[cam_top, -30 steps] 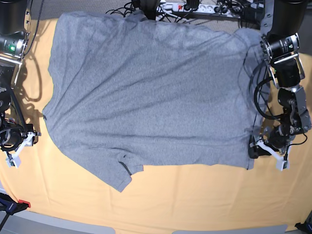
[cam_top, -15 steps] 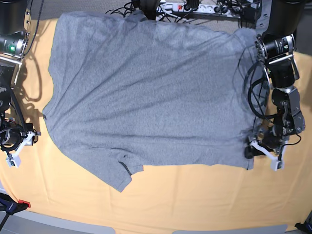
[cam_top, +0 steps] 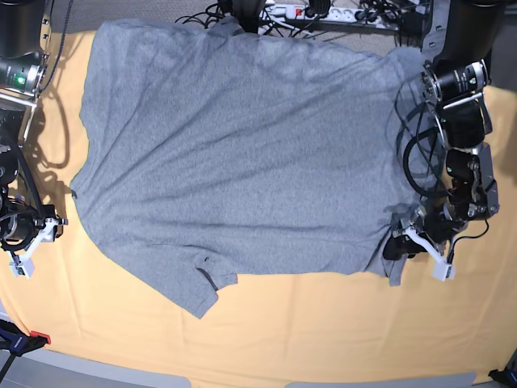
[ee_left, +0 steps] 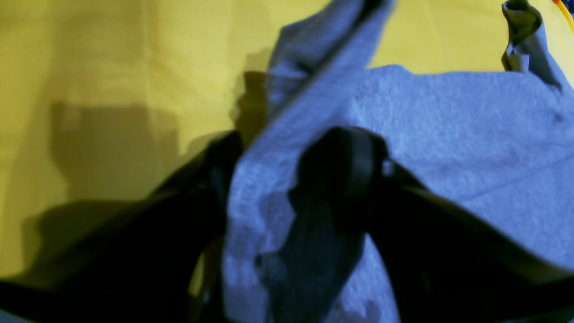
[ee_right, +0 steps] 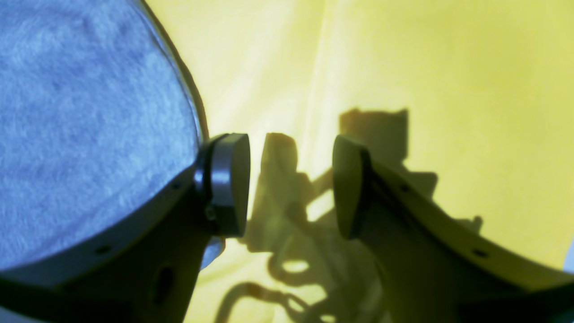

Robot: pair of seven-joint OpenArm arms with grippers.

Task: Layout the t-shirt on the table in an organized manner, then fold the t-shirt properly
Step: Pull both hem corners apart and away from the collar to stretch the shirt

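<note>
Left wrist view, nearest: the left gripper has its two dark fingers set on either side of a raised ridge of the t-shirt. Grey cloth fills the gap between them and bunches upward there; the fingers are partly closed, closing on that fold. Beyond the fold, the yellow table shows bare.

Right wrist view: the right gripper stands with its fingers clearly parted, nothing between them but the table cloth and their own shadow. The shirt's edge lies just beside the one finger, apart from the pads.

Base view: the t-shirt lies spread flat across the upper middle of the table, plain grey side up, one sleeve pointing toward the near edge. Its corner at the left gripper is drawn inward and puckered. The right gripper hovers over bare table just off the shirt's opposite side. At the far edge, cables and a power strip lie behind the shirt.
</note>
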